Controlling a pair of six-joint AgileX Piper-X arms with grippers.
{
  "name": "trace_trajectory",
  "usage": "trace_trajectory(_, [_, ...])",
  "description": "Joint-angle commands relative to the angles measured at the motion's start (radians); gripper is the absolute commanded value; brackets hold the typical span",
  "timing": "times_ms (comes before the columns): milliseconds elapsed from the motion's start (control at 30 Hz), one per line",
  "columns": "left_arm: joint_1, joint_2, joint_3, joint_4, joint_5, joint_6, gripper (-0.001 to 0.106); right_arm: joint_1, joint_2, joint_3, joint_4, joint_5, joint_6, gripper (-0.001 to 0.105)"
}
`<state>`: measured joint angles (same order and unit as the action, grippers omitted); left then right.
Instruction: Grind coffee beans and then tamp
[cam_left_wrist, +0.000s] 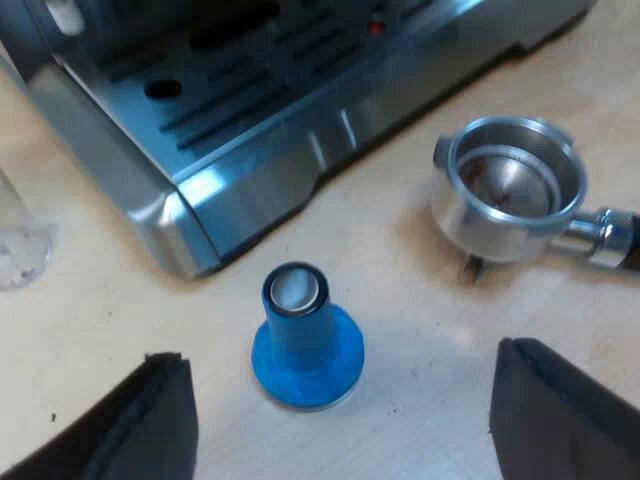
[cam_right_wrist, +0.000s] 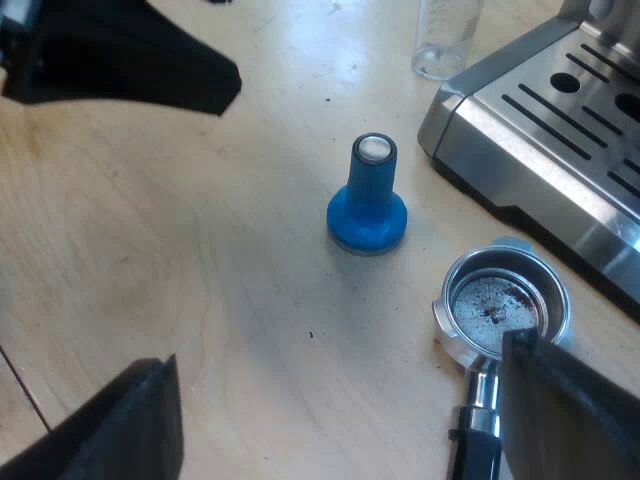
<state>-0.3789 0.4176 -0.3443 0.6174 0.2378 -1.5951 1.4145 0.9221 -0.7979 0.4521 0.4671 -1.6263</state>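
Our left fingers (cam_left_wrist: 150, 425) gape wide, the blue tamper (cam_left_wrist: 305, 335) upright between them, untouched; our right fingers (cam_right_wrist: 560, 410) hang released near the holder (cam_right_wrist: 495, 300).

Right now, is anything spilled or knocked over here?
Nothing is knocked over. The blue tamper stands upright on the table, and the measuring glass stands by a corner of the espresso machine. The metal holder lies loose on the table near the machine's front, with a few dark coffee specks inside its basket.
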Motion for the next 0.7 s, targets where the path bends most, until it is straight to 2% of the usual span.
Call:
trace_trajectory(33, [-0.002, 0.053, 0.017, -0.08, -0.009, 0.005, 0.063, 0.0, -0.002, -0.01, -0.007, 0.008, -0.016, 0.068])
trace_trajectory(267, [-0.002, 0.172, 0.025, -0.197, 0.01, 0.005, 0.063, 0.0, -0.002, -0.01, -0.007, 0.008, -0.016, 0.068])
trace_trajectory(400, [-0.002, 0.268, 0.025, -0.264, 0.052, 0.005, 0.063, 0.0, -0.002, -0.01, -0.007, 0.008, -0.016, 0.068])
trace_trajectory(700, [-0.002, 0.465, 0.025, -0.393, 0.051, 0.005, 0.063, 0.0, -0.002, -0.01, -0.007, 0.008, -0.016, 0.068])
